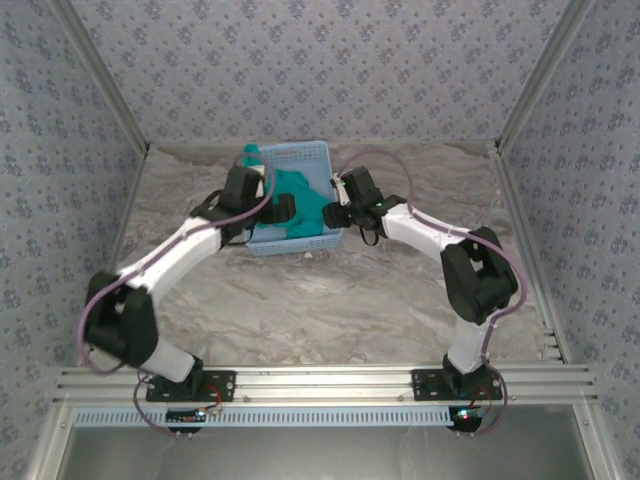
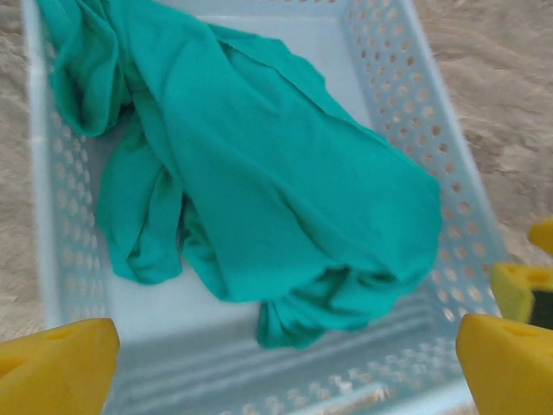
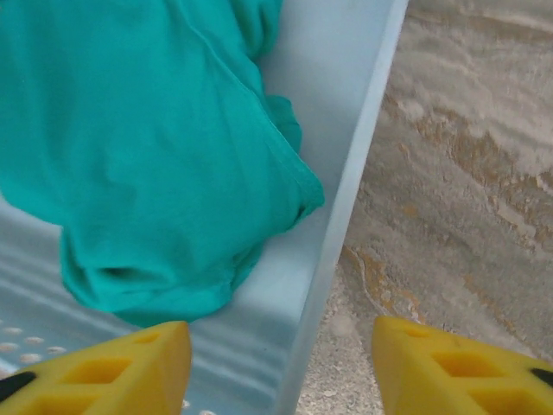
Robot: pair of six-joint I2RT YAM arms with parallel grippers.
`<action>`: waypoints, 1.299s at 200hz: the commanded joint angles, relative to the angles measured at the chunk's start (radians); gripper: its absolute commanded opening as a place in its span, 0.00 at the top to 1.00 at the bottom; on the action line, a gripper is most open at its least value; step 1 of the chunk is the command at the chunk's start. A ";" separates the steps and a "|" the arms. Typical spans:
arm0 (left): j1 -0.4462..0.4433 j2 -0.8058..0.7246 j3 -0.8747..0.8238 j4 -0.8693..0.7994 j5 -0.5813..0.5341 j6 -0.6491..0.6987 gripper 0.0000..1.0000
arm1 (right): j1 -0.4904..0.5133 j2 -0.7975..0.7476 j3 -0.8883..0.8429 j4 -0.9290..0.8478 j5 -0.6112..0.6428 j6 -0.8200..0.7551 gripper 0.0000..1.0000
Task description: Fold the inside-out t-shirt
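Teal-green and soft, the inside-out t-shirt (image 2: pixel 259 190) lies bunched in the light blue basket (image 1: pixel 300 152), which sits toward the far edge of the counter (image 1: pixel 330 300), about midway along it. The cloth's long axis runs slantwise from the basket's far-left corner, where a piece hangs over the rim, down to its near-right corner, where the bulkiest fold rests. The left gripper (image 2: pixel 285 341) hangs at the basket's left side with its yellow fingers (image 2: pixel 60 363) spread wide and empty, the shirt lying straight ahead of them and below. The right gripper (image 3: pixel 281 333) is at the basket's right side, its fingers parted with nothing pinched between them; they straddle the right wall, one inside and one over bare counter, and the rounded end of the shirt lies just ahead of the inner finger, apart from it. The right arm looks nearer to that thick end, so a grasp there seems to call for shifting inward, off the wall; the left would reach the sleeve-side folds.
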 commanded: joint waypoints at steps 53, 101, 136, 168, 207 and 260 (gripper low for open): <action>-0.086 0.544 0.476 -0.269 -0.149 -0.044 0.26 | 0.053 0.098 0.083 -0.141 0.228 0.248 0.82; -0.101 0.383 0.489 -0.259 -0.147 0.028 0.95 | -0.003 0.015 -0.007 -0.165 0.328 0.350 0.98; -0.168 0.116 0.470 -0.201 -0.046 0.037 1.00 | -0.153 -0.088 -0.114 -0.172 0.324 0.336 0.99; -0.241 -0.071 0.464 -0.204 -0.032 0.069 1.00 | -0.366 -0.211 -0.243 -0.175 0.286 0.259 0.98; -0.239 -0.284 0.339 -0.250 -0.213 0.104 1.00 | -0.615 -0.231 -0.227 -0.254 0.225 -0.061 0.91; -0.232 -0.525 0.121 -0.272 -0.426 0.062 1.00 | -0.838 -0.195 -0.084 -0.381 0.311 -0.299 0.73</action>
